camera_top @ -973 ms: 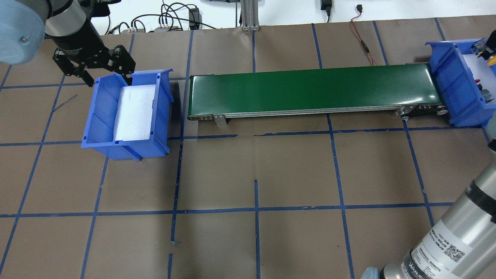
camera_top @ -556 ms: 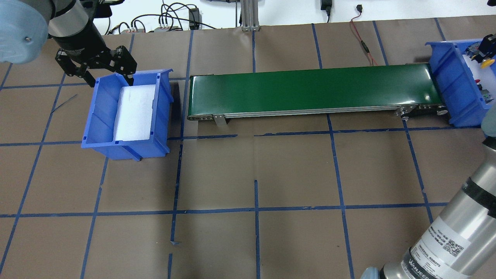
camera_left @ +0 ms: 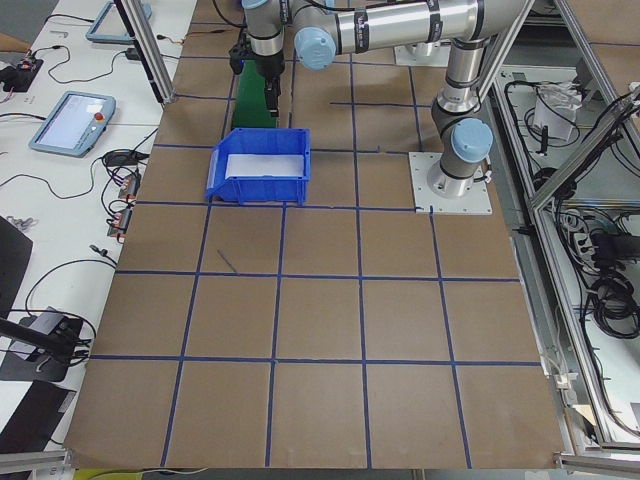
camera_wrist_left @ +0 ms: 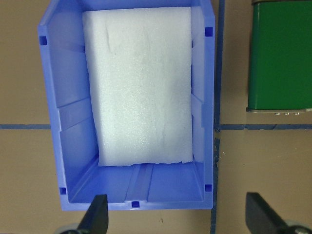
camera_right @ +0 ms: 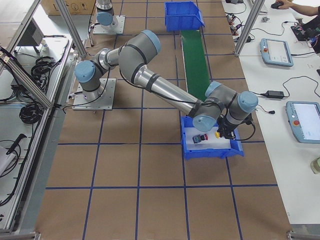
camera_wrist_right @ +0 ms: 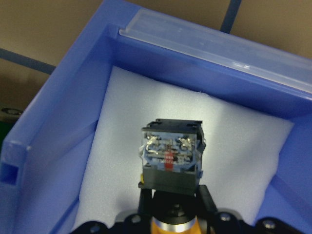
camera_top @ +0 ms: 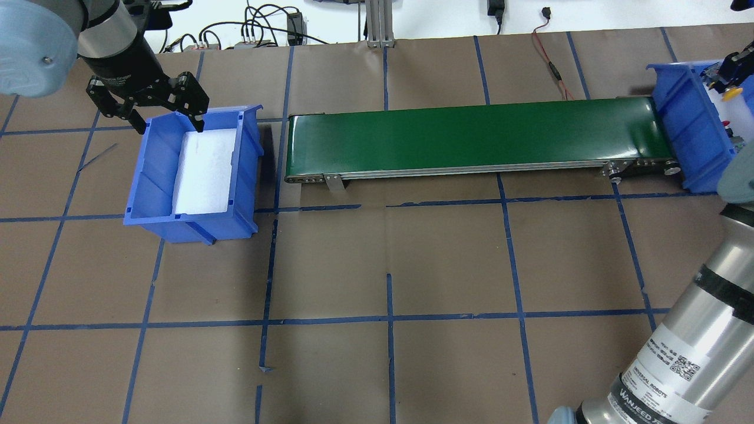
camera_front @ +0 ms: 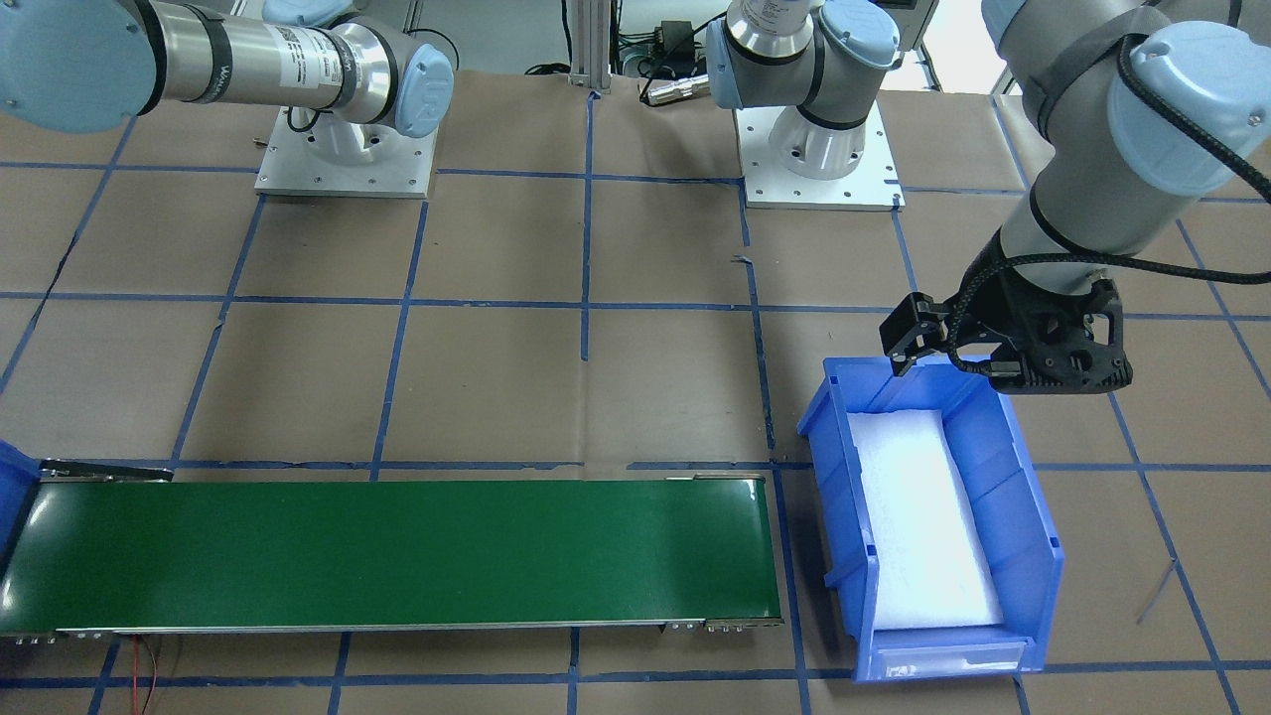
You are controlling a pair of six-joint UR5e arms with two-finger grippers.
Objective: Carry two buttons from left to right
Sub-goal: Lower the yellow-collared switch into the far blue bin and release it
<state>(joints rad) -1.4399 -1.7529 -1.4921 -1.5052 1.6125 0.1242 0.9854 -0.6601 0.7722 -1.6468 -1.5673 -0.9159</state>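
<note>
The yellow-capped button point(camera_wrist_right: 170, 156) is held in my right gripper point(camera_wrist_right: 173, 212), base pointing away, over the white foam inside the right blue bin point(camera_wrist_right: 73, 97). It shows as a yellow spot in the overhead view point(camera_top: 732, 92) and in the right side view point(camera_right: 218, 134). The red mushroom-capped button point(camera_right: 202, 137) lies on the foam in that bin point(camera_right: 210, 152). My left gripper point(camera_top: 171, 126) is open and empty over the far rim of the left blue bin point(camera_top: 153, 171), which holds only white foam point(camera_wrist_left: 141, 87).
A green conveyor belt point(camera_top: 471, 135) runs between the two bins and also shows in the front view point(camera_front: 397, 551). The brown table has blue tape lines point(camera_top: 389, 318). Cables lie along the far edge point(camera_top: 259, 29). My right forearm point(camera_top: 689, 347) crosses the near right corner.
My right gripper has shifted slightly inward over the right bin with the yellow button still held. My right forearm has swung. My left gripper has barely moved and stays open.
</note>
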